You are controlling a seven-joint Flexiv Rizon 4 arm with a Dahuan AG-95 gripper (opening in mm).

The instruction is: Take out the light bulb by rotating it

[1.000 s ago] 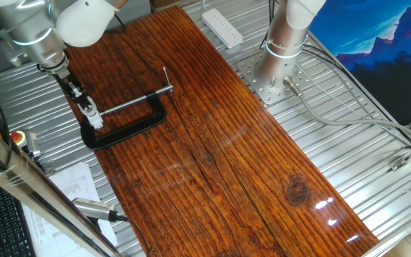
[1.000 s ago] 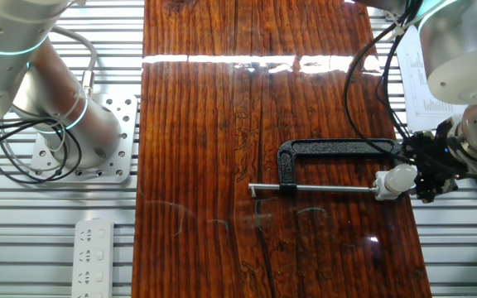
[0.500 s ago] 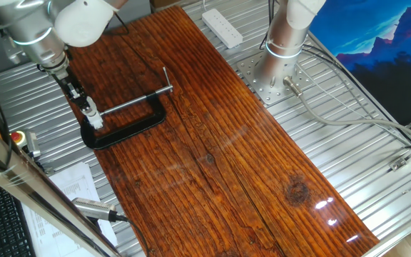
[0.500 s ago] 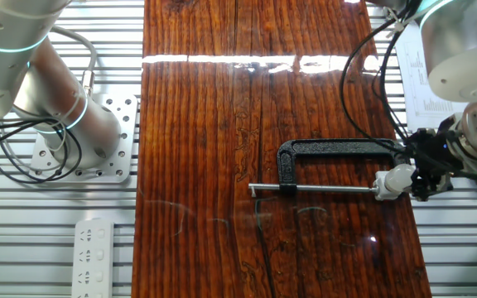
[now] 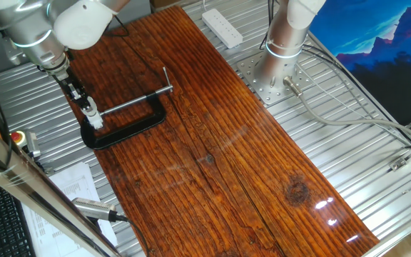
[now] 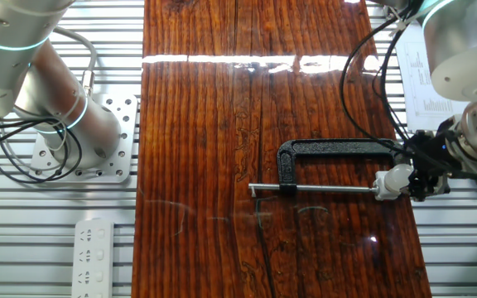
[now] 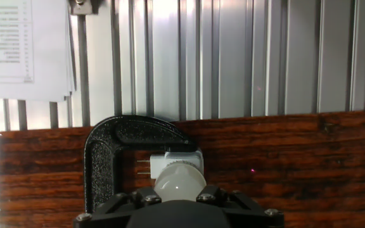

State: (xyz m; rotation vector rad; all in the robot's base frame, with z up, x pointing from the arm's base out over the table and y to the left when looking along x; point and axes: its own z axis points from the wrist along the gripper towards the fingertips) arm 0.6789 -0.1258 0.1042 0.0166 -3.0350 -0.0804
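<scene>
Where the steel screw rod [image 6: 330,189] of the black C-clamp [image 6: 334,150] ends, the light bulb [image 6: 397,176] sits in a small white socket [image 7: 175,161], at about four o'clock on the wooden worktop [image 6: 222,99] in the other fixed view. Its frosted dome points toward the end effector [image 6: 419,177], whose dark fingers flank the bulb; whether they pinch it cannot be told. Beyond the worktop's edge lie ribbed metal slats [image 7: 233,57] and a printed sheet [image 7: 18,44].
</scene>
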